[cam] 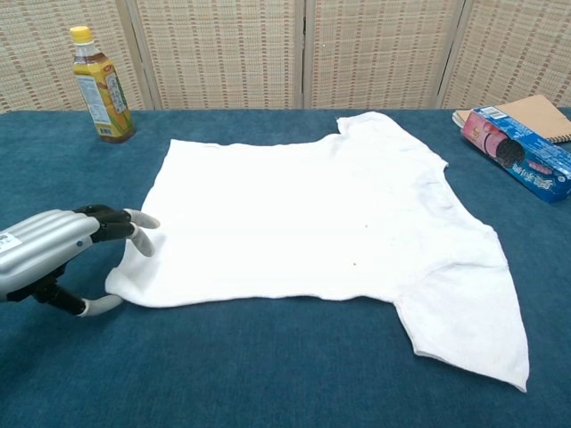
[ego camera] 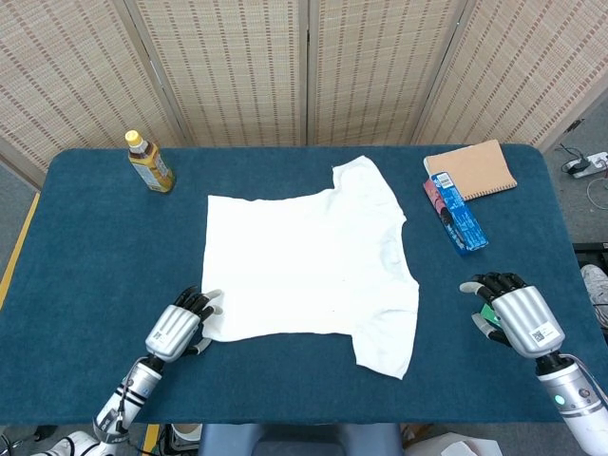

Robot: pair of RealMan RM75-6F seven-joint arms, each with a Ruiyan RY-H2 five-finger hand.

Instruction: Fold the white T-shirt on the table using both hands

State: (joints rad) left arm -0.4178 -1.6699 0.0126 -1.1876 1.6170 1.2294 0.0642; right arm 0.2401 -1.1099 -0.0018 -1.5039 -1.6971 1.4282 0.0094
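The white T-shirt (ego camera: 309, 261) (cam: 312, 223) lies spread flat in the middle of the blue table (ego camera: 95, 247), sleeves to the right. My left hand (ego camera: 176, 330) (cam: 45, 254) is at the shirt's near left hem corner. Its fingers (cam: 134, 227) lie over the cloth and the thumb sits under it, not yet pinching the corner, which stands slightly raised and curled. My right hand (ego camera: 513, 313) shows only in the head view, low over the table near the front right edge. It is well clear of the near sleeve, with fingers loosely bent and nothing in them.
A yellow drink bottle (ego camera: 149, 162) (cam: 100, 85) stands at the back left. A tan notebook (ego camera: 472, 169) (cam: 535, 114) and a blue snack packet (ego camera: 456, 213) (cam: 517, 160) lie at the back right. Folding screens stand behind the table.
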